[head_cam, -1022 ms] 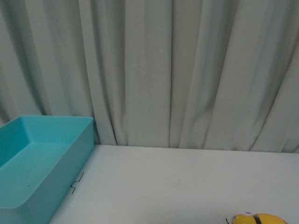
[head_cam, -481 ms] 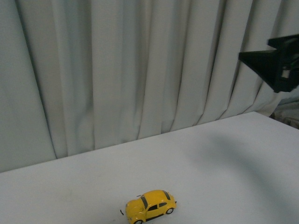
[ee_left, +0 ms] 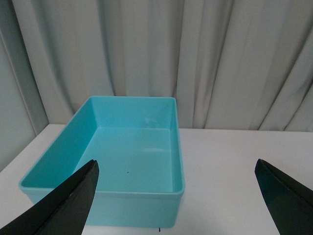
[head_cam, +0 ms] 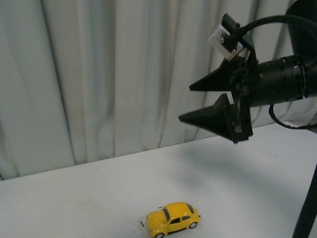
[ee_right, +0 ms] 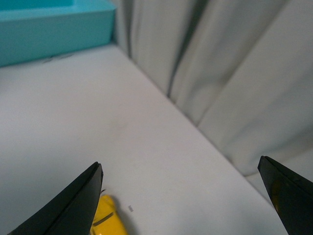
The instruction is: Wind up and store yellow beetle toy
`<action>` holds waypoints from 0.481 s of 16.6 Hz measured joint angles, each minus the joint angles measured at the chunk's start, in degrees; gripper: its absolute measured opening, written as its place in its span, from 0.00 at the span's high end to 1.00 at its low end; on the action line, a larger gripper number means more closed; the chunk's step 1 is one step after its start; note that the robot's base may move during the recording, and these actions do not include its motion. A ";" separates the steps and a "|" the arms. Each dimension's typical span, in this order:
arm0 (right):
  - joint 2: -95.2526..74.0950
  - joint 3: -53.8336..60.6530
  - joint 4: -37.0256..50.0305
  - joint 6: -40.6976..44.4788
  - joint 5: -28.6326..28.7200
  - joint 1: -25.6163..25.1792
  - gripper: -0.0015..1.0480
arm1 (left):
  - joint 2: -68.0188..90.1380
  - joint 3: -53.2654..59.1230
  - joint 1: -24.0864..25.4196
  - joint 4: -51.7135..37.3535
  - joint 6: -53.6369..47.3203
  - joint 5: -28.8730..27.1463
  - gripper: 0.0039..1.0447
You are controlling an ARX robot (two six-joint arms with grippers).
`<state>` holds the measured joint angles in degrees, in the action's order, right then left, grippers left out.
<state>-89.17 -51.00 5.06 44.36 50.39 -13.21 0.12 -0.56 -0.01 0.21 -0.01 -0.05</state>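
Yellow beetle toy [head_cam: 173,218] sits on its wheels on the white desk [head_cam: 89,198], low in the front view, nothing touching it. Long axis runs approx left-right across the robot's view, slightly skewed, nose to robot's left and a bit toward the robot. Right jaws hang high over the desk on the right arm [head_cam: 282,79], up and to the right of the car, well apart, tips pointing left; spread wide, holding nothing. Right wrist view: only a slice of the car shows at the frame edge beside one finger [ee_right: 73,205], so jaws aren't centred on it. Left jaws also wide open and empty, facing the teal bin [ee_left: 178,147]; car not in that view, left arm not in front view, so right arm is nearer, imo. Next move prob: right arm drops and shifts left, wrist turned so jaws close across the car's width, not its length. Bin is on the desk by the grey curtain [head_cam: 124,74], open top, empty bar a tiny dark speck; well apart from the car. Wind-up and storing not yet done.
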 joint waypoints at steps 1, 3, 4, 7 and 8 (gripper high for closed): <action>-5.33 -7.30 -15.37 13.14 -0.28 1.79 0.06 | 0.00 0.00 0.00 -0.02 0.02 0.00 0.06; -12.22 -14.38 -31.89 29.92 -5.38 1.97 0.06 | 0.00 0.00 0.00 -0.02 0.00 0.00 0.06; -15.47 -16.04 -38.53 38.07 -8.92 1.97 0.06 | 0.00 0.00 0.00 -0.02 0.02 0.02 0.06; -23.08 -18.97 -46.95 51.58 -18.16 2.38 0.06 | 0.00 0.00 0.00 -0.02 0.02 0.00 0.06; -25.00 -20.39 -45.66 52.83 -20.15 2.71 0.06 | 0.00 0.00 0.00 -0.02 0.02 0.00 0.06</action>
<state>-114.17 -71.40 -40.60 97.19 30.24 -10.50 0.12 -0.56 -0.01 0.19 0.01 -0.05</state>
